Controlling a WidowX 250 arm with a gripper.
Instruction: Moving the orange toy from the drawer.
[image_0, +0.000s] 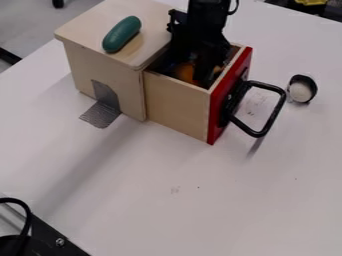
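The wooden drawer (177, 106) with a red front is pulled out of its box. Inside it, the orange toy (184, 73) shows partly between the walls. My black gripper (200, 75) hangs down into the drawer, at the orange toy's right side and partly in front of it. Its lower end is dark against the drawer's interior, and whether it holds the toy is unclear.
On top of the wooden box (103, 70) lies a green oblong object (122, 34). A black handle (268, 126) juts from the drawer front. A small round black-and-white object (301, 90) sits to the right. A metal bracket (101, 114) stands at the box's base.
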